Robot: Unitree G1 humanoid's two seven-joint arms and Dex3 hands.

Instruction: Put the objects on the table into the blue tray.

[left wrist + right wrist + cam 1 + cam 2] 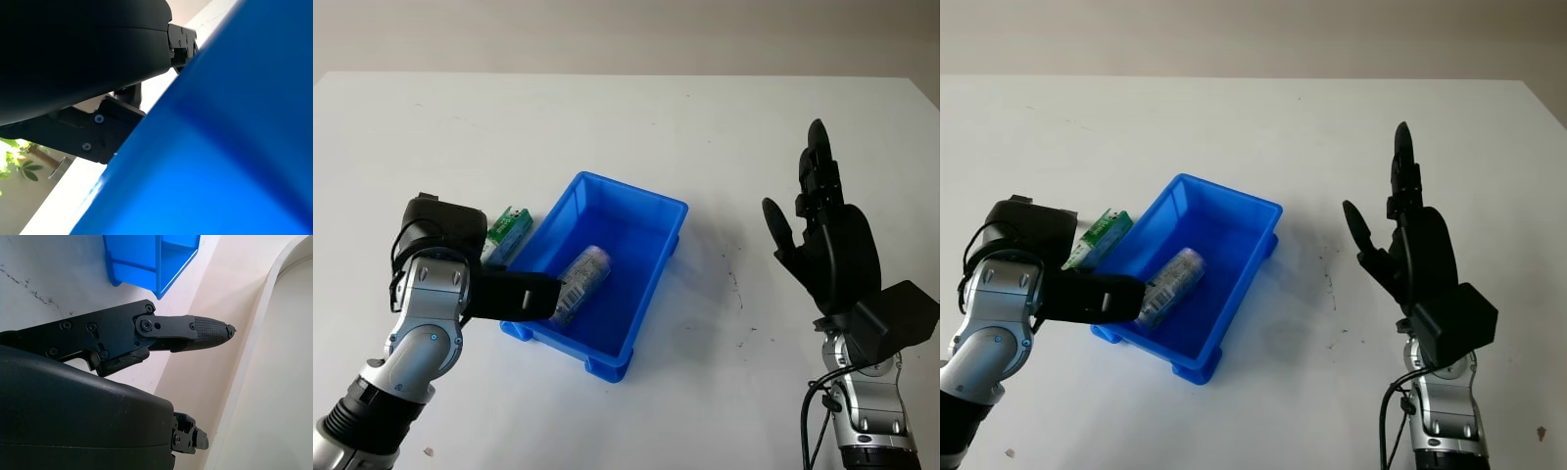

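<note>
The left hand [514,294] is just outside the near left rim of the blue tray [651,284], its black fingers [533,292] closing at a green and white carton; whether they actually grip the carton cannot be told. A clear bottle lies on its side inside the tray, slanting from the near left wall toward the tray's middle. The tray sits at an angle near the middle of the white table [626,127]. The green and white carton [508,227] lies on the table just outside the tray's left wall, beside the left hand. The right hand [822,220] is open, held upright above the right part of the table, well apart from the tray.
</note>
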